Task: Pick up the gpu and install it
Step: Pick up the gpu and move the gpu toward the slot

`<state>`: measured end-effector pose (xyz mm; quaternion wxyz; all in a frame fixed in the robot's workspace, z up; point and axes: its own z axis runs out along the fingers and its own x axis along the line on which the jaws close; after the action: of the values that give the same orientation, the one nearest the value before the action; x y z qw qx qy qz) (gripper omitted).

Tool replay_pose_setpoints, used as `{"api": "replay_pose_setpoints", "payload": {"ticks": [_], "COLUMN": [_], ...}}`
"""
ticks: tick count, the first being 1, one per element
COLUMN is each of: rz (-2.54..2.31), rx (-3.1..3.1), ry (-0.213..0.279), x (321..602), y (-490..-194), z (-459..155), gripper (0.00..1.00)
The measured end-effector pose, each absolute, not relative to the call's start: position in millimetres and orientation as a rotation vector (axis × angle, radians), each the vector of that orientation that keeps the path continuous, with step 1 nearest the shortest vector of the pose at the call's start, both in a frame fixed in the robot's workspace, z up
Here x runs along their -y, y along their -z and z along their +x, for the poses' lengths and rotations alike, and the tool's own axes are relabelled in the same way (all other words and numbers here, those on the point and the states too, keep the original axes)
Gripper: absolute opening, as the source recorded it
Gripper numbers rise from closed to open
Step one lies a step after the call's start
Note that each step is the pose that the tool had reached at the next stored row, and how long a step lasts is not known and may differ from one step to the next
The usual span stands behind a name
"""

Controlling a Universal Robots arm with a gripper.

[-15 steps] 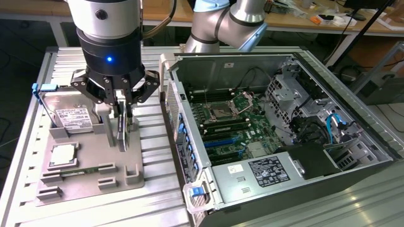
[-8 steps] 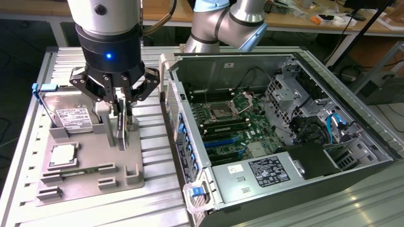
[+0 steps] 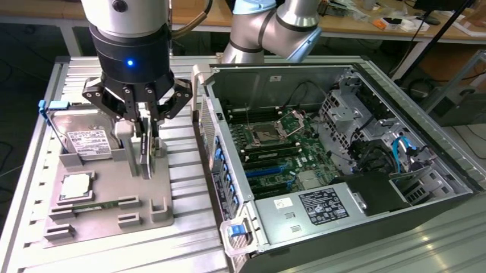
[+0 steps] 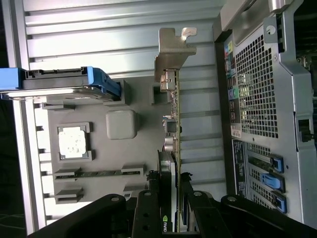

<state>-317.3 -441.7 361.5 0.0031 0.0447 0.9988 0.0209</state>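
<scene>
The gpu [image 3: 144, 168] stands edge-on in the grey holder tray [image 3: 106, 219], a thin dark card. In the wrist view the gpu [image 4: 174, 104] shows its silver bracket at the far end, with the board running back between the black fingers [image 4: 148, 208]. My gripper [image 3: 147, 149] hangs straight above the tray with one finger on each side of the card, shut on it. The wrist view has my gripper [image 4: 169, 182] straddling the card's fan end. The card's lower edge still sits at the tray.
On the same tray lie a silver hard drive [image 3: 83, 136] with a blue frame, a CPU [image 3: 76, 186] and a memory stick [image 3: 99, 205]. The open computer case [image 3: 227, 187] stands close on the exterior view's right, with motherboard [image 3: 274, 142] and blue slots [image 3: 262, 169] exposed.
</scene>
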Motion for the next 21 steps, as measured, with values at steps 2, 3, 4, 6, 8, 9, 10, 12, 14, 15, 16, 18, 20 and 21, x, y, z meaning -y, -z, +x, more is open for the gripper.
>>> {"api": "replay_pose_setpoints", "payload": {"ticks": [2,3,4,6,8,9,10,12,14,15,16,18,20,21], "rz": [0.14,0.141,0.141,0.141,0.142,0.142,0.142,0.143,0.143,0.143,0.143,0.144,0.144,0.144], "rx": [-3.132,-3.132,-3.132,-3.132,-3.132,-3.132,-3.132,-3.133,-3.133,-3.133,-3.133,-3.133,-3.134,-3.134], "ry": [-0.065,-0.066,-0.065,-0.065,-0.065,-0.065,-0.065,-0.065,-0.065,-0.065,-0.065,-0.064,-0.064,-0.065], "x": [441.7,441.7,441.7,441.7,441.7,441.7,441.7,441.7,441.7,441.7,441.7,441.7,441.7,441.7], "y": [-362.7,-363.4,-364.1,-365.3,-366.6,-367.2,-367.8,-369.0,-370.3,-370.9,-371.6,-373.2,-374.3,-374.9], "z": [-317.3,-317.2,-317.3,-317.2,-317.3,-317.3,-317.3,-317.3,-317.3,-317.3,-317.3,-317.3,-317.3,-317.3], "gripper": [0.27,0.27,0.27,0.27,0.27,0.27,0.27,0.27,0.27,0.27,0.27,0.27,0.27,0.27]}}
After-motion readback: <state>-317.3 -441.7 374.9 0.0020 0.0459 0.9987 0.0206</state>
